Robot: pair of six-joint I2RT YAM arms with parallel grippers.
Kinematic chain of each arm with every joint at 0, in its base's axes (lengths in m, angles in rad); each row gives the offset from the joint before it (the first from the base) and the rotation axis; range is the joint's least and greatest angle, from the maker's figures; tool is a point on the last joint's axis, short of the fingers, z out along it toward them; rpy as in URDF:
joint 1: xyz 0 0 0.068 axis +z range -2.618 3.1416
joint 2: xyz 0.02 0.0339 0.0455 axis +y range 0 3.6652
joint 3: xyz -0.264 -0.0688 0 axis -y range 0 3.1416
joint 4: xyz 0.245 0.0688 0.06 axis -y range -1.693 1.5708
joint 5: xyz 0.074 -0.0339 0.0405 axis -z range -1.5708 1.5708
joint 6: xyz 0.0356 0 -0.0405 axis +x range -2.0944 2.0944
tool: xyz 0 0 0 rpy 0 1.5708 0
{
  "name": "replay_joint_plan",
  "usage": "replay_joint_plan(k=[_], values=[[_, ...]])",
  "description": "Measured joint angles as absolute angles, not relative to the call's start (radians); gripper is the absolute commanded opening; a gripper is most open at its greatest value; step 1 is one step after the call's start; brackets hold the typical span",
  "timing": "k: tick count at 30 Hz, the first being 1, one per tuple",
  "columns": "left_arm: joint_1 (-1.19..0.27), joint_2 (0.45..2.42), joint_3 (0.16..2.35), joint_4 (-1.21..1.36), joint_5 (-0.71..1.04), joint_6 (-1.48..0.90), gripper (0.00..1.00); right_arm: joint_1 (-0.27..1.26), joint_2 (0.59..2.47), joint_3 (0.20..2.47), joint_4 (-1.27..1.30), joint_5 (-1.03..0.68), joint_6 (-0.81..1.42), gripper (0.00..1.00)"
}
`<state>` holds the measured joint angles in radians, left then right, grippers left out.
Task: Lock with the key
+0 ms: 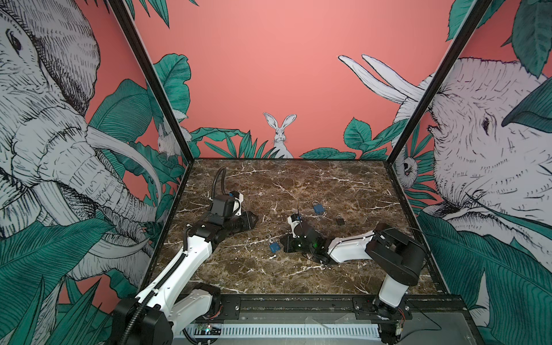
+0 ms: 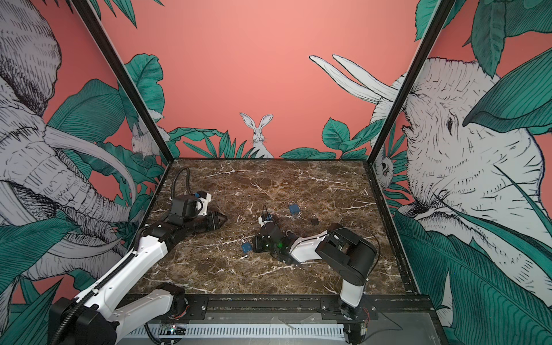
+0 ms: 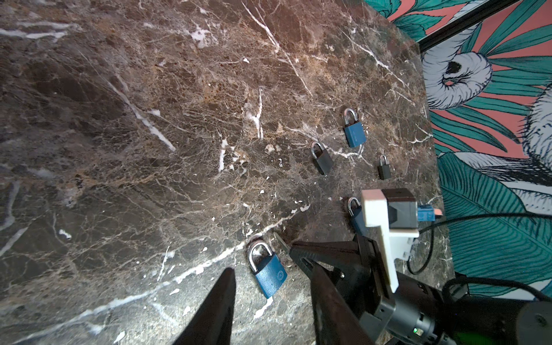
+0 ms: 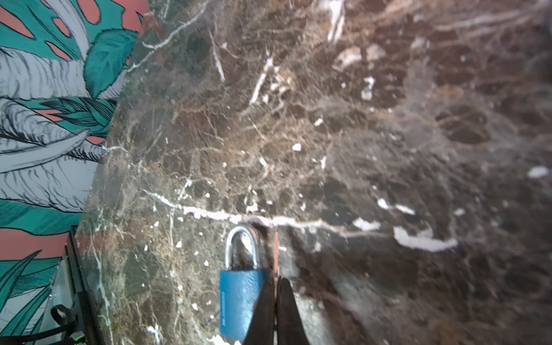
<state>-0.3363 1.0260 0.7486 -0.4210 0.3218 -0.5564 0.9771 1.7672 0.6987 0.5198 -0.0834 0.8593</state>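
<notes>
A blue padlock (image 4: 239,298) with a silver shackle lies flat on the marble, near the table's middle in both top views (image 1: 274,247) (image 2: 246,247). My right gripper (image 4: 276,282) is shut on a thin key (image 4: 276,254). The key's blade sticks out past the fingertips, right beside the padlock's body and shackle. In the left wrist view the same padlock (image 3: 268,274) lies next to the right gripper's fingers (image 3: 301,254) and the key (image 3: 280,241). My left gripper (image 3: 271,270) is open and holds nothing. It hovers over the table's left part (image 1: 254,218), apart from the padlock.
More padlocks lie behind the right gripper: a blue one (image 1: 318,208), a small black one (image 1: 340,220), another black one (image 3: 322,158), and one half hidden by the right wrist camera (image 3: 354,209). Printed walls (image 1: 167,119) close in the marble table (image 1: 298,185) on three sides.
</notes>
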Motion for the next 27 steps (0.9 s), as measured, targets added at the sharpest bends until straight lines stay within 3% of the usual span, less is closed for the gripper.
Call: replay_joint_plan(k=[4,13,21,27], values=[[-0.335,1.02,0.749,-0.421,0.322,-0.558,0.44,0.981,1.767,0.686,0.52,-0.081,0.865,0.01],[-0.335,1.005,0.738,-0.421,0.321,-0.56,0.44,0.994,1.747,0.685,0.504,-0.066,0.858,0.24],[-0.335,0.98,0.734,-0.422,0.305,-0.556,0.44,1.017,1.573,0.689,0.382,-0.014,0.783,0.3],[-0.335,0.95,0.738,-0.44,0.219,-0.517,0.48,1.012,1.407,0.83,0.156,0.069,0.604,0.45]])
